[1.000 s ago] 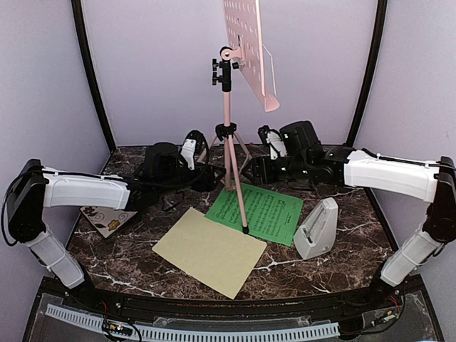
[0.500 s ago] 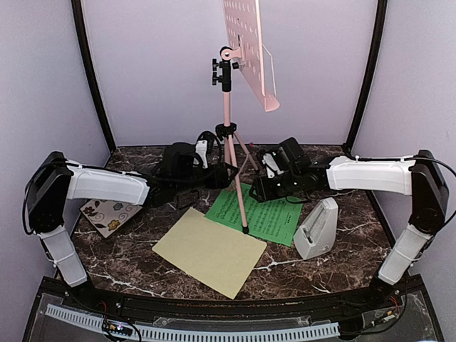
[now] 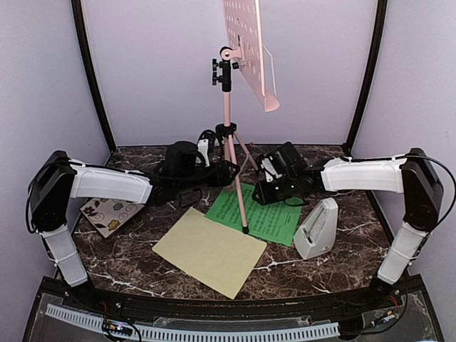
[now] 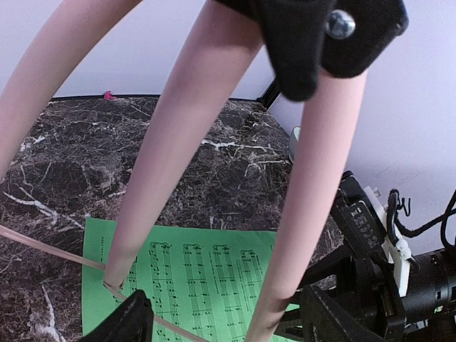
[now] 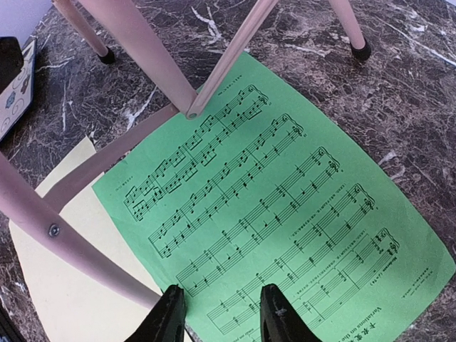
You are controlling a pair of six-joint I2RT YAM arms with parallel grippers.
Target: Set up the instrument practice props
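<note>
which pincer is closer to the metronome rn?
Right. The right pincer hovers over the green music sheet, left of the metronome; the left pincer is at the music stand legs, farther left.

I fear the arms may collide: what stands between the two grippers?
The tripod legs of the pink music stand rise between the left gripper and the right gripper; the top view shows it.

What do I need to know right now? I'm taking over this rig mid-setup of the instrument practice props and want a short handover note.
Left gripper: open, a leg of the pink music stand between its fingers, not clamped.
Right gripper: jaws partly apart, low over the green music sheet.
Green sheet lies flat under the tripod; pale yellow music sheet flat in front; metronome on the table, right.
Done: stand upright.
Left: neither sheet is on its desk yet.
</note>
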